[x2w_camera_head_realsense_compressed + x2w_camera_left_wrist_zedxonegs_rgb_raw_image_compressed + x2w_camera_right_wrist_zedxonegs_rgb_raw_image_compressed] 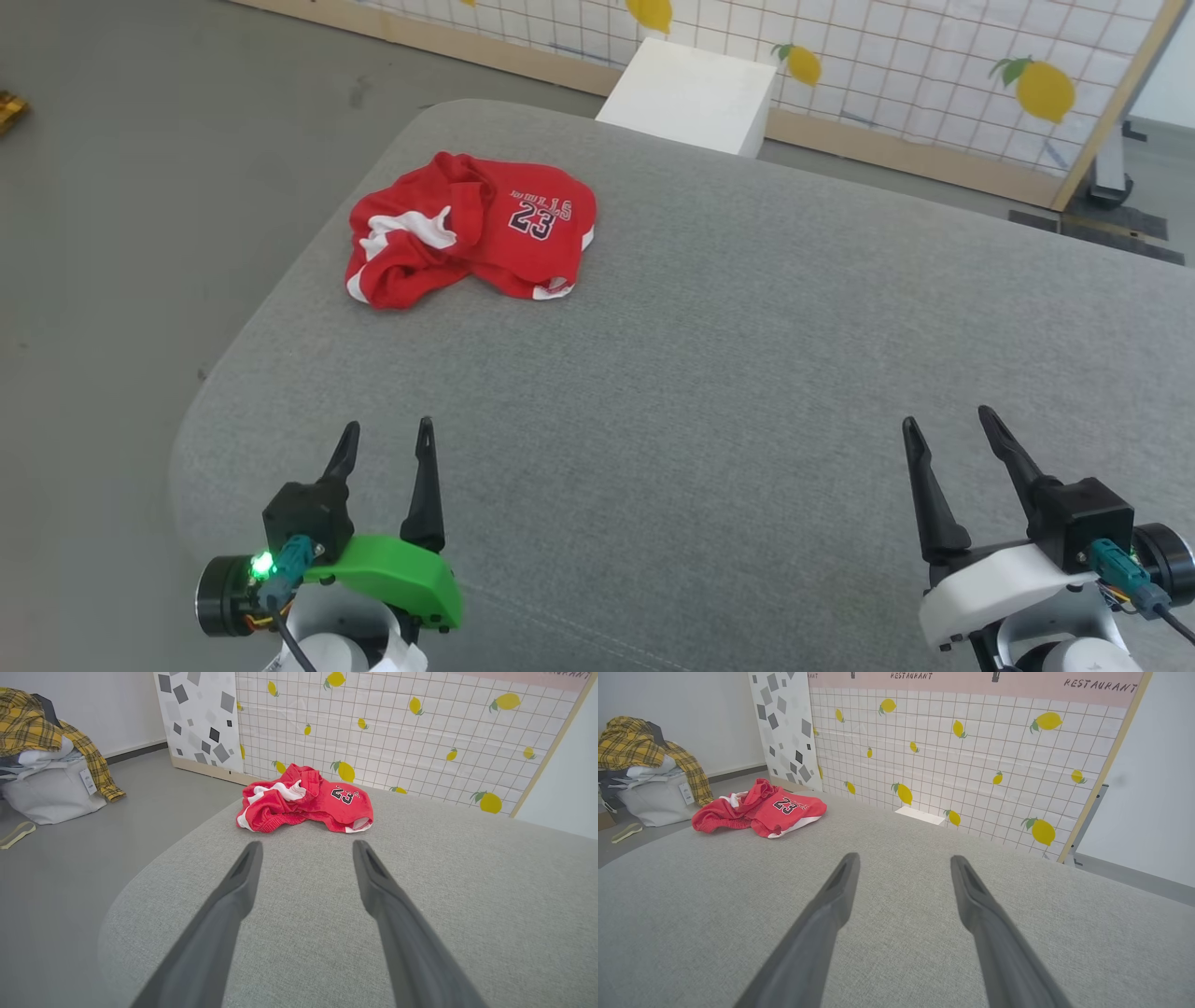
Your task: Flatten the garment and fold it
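The garment (471,231) is a crumpled heap of red shorts with white trim and a "23" print, lying at the far left of the grey padded table (709,373). It also appears straight ahead as the garment (306,800) in the left wrist view and at the left as the garment (759,808) in the right wrist view. My left gripper (387,439) hovers open near the table's front left edge, well short of the shorts. At the front right, my right gripper (945,425) is open too, with nothing between its fingers.
A white box (691,93) stands beyond the table's far edge against a lemon-patterned grid panel (934,65). On the floor to the left sits a grey bag (51,793) with a yellow plaid cloth (28,723) draped over it. Grey floor (140,187) lies left of the table.
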